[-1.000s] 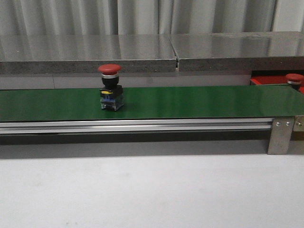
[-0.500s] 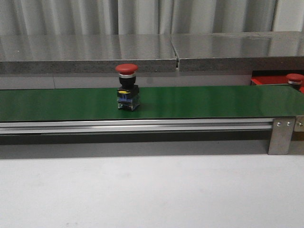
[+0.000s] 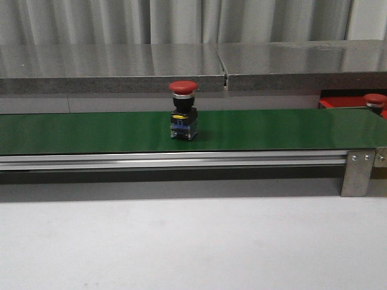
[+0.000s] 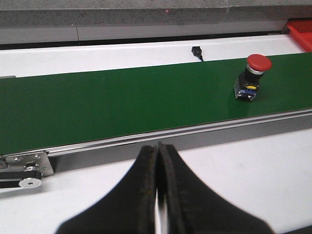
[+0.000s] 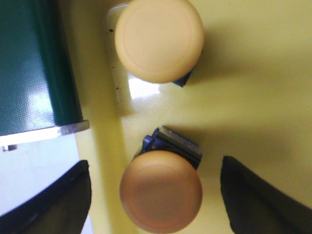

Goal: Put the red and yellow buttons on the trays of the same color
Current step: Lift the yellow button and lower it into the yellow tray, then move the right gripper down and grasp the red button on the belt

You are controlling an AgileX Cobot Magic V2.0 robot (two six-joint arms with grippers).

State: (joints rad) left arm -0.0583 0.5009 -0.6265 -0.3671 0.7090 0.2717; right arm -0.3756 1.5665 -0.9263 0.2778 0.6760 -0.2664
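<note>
A red button (image 3: 183,118) with a glossy red cap stands upright on the green belt (image 3: 272,130), near its middle. It also shows in the left wrist view (image 4: 251,78). A second red button (image 3: 375,100) stands on the red tray (image 3: 338,101) at the far right. My left gripper (image 4: 158,147) is shut and empty, over the white table in front of the belt. My right gripper (image 5: 155,163) is open above the yellow tray (image 5: 243,73), its fingers either side of a yellow button (image 5: 161,190) without touching it. Another yellow button (image 5: 161,39) stands beside it.
The belt's aluminium rail (image 3: 181,160) and end bracket (image 3: 357,172) run along the front. A grey stone ledge (image 3: 121,66) lies behind the belt. The belt's end (image 5: 29,63) lies beside the yellow tray. A small black object (image 4: 196,51) lies behind the belt.
The red button has travelled to the right along the belt, from the left of centre to about the middle. Nothing else has moved in the front view.
</note>
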